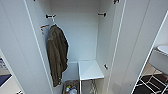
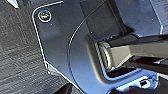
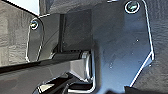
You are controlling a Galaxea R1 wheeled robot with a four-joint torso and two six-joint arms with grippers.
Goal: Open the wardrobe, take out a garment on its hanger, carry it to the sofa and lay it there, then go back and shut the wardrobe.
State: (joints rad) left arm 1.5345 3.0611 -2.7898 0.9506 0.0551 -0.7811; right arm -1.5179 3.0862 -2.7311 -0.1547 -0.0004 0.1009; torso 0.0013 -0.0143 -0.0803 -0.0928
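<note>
Head view: the wardrobe (image 1: 82,32) is seen standing open, both white doors swung wide to either side of the interior.

Inside, a dark olive-green jacket (image 1: 57,55) is hung at the left end, close against the left side wall, drooping to about the level of the lower shelf. A thin white hanger (image 1: 53,25) is made out at its collar, hooked below a dark bracket (image 1: 50,16) on the left wall; a matching bracket (image 1: 102,14) is fixed on the right wall. The space to the right of the jacket is backed by plain white panel.

Lower down, a white shelf (image 1: 90,70) is set in the right half of the cabinet. To the left of it, on the wardrobe floor, a small box or basket (image 1: 71,88) is noted with what may be coloured oddments in it; contents are too blurred to name.

At the far right, beyond the right door, part of a white chair (image 1: 160,57) is seen on dark flooring.

Wrist views: dark grey carpet (image 2: 17,57) is seen under each arm. The left gripper is open; whether the right gripper is clenched or released cannot be told.
</note>
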